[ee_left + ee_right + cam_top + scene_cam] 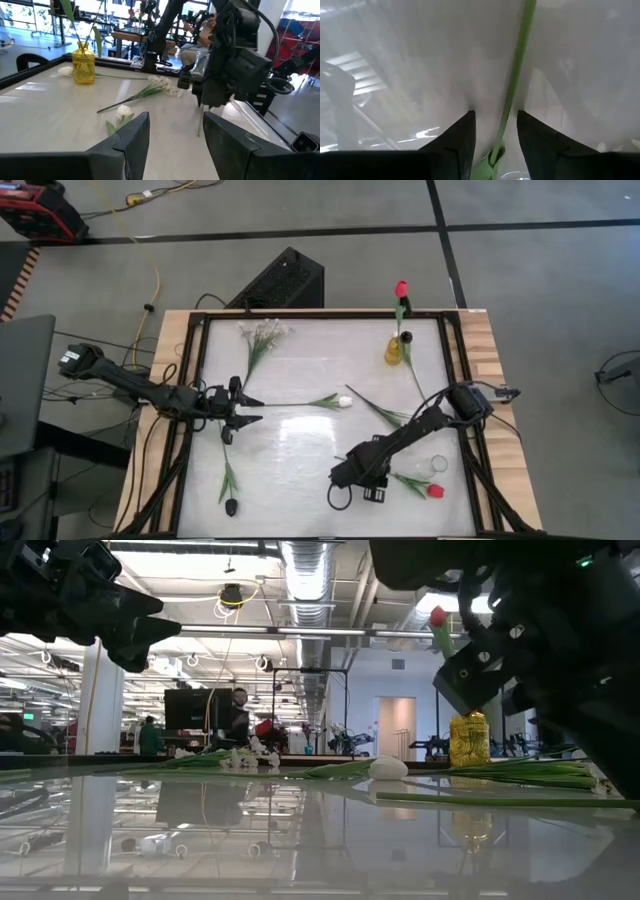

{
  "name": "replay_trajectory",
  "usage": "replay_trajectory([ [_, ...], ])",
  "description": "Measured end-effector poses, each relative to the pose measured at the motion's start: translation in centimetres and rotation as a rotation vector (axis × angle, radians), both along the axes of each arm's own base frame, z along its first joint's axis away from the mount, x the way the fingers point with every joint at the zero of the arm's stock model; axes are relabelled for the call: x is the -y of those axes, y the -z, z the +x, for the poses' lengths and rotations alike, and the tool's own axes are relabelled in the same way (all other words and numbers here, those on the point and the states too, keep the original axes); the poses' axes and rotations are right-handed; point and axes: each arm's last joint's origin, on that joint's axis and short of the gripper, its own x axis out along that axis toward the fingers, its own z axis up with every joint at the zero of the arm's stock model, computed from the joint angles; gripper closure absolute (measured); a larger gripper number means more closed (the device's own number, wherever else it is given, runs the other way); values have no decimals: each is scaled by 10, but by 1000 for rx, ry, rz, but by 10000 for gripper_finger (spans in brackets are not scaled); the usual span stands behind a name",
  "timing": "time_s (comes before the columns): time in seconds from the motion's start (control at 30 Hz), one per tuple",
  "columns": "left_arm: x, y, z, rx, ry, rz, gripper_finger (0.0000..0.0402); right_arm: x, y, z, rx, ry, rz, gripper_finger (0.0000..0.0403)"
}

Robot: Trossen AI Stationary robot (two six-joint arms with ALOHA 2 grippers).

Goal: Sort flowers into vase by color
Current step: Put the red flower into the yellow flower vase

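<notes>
Right end effector [352, 478] low over the table [300, 450], fingers spread astride a green stem [516, 85], likely the red tulip [432, 491]. Close squarely on the stem, lift clear of the glass vase [438, 465] just beside. Left end effector [247, 408] spread, hovering near white tulip [343, 401]. Yellow vase [393, 350] at far edge already holds flowers.

Vase [394, 351] at table [300, 470] far right, tulip [341, 401] mid-table, sprig [262, 333] far left, perhaps touching nothing

Red tulip [434, 491] lies flat near table's front
</notes>
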Motion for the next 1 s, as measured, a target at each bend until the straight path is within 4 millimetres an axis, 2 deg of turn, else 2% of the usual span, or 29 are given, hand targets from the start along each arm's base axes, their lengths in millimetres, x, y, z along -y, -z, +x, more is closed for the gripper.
replay_trajectory([
  [0.1, 0, 0, 0, 2, 0, -1, 228, 3, 2, -1, -9, 11, -1, 275],
  [0.27, 0, 0, 0, -1, -4, 2, 228, 4, -2, 0, 16, 10, 13, 377],
  [0.33, 0, 0, 0, -1, -11, 3, 228, 5, -8, 2, 63, 8, 12, 387],
  [0.43, 0, 1, 0, -9, -13, 8, 228, 8, -23, 8, 172, 19, 21, 376],
  [0.53, 0, 1, 0, -13, -13, 11, 228, 14, -52, 10, 326, 14, 19, 376],
  [0.7, 0, 2, 0, -18, -17, 13, 228, 19, -106, 11, 682, -58, -48, 387],
  [0.87, -1, 3, 0, -25, -20, 16, 228, 29, -161, -5, 962, -77, -211, 382],
  [1.0, -1, 4, 0, -40, -21, 25, 228, 34, -202, -25, 1175, -98, -431, 383],
])
